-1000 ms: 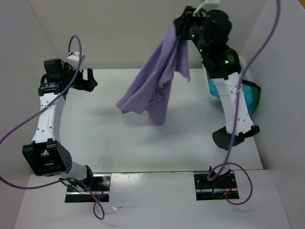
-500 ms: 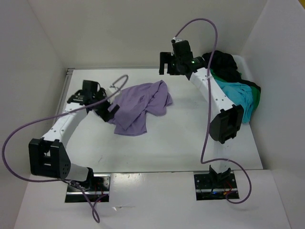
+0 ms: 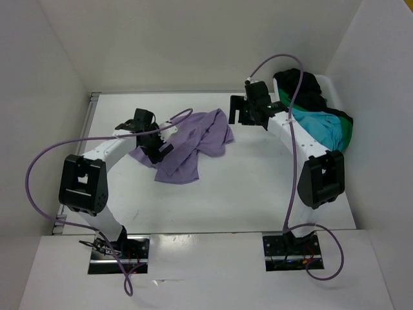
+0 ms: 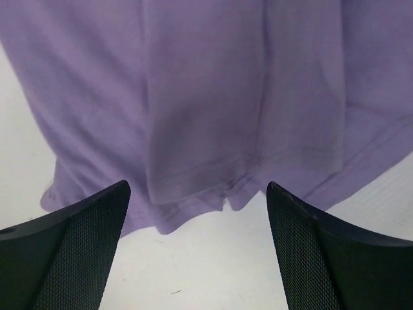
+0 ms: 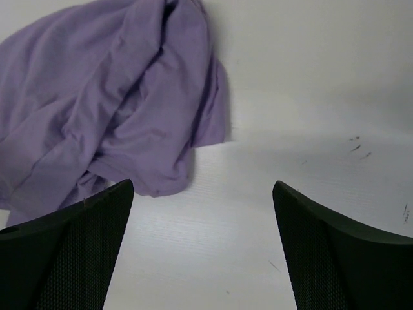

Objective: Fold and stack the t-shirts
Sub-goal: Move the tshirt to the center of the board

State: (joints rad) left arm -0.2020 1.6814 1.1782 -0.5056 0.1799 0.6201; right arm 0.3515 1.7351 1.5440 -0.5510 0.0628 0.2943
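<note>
The white counter point(image 3: 245, 187) carries a crumpled purple shirt point(image 3: 193, 145) near its middle, well apart from the black shirt point(image 3: 303, 85), blue shirt point(image 3: 319, 129) and green shirt point(image 3: 346, 134) heaped at the far right corner. The left gripper point(image 3: 157, 149) hangs over the purple shirt's left hem, spread wide and holding nothing. The right gripper point(image 3: 237, 112) sits just off that shirt's far right edge, likewise wide and empty.
</note>
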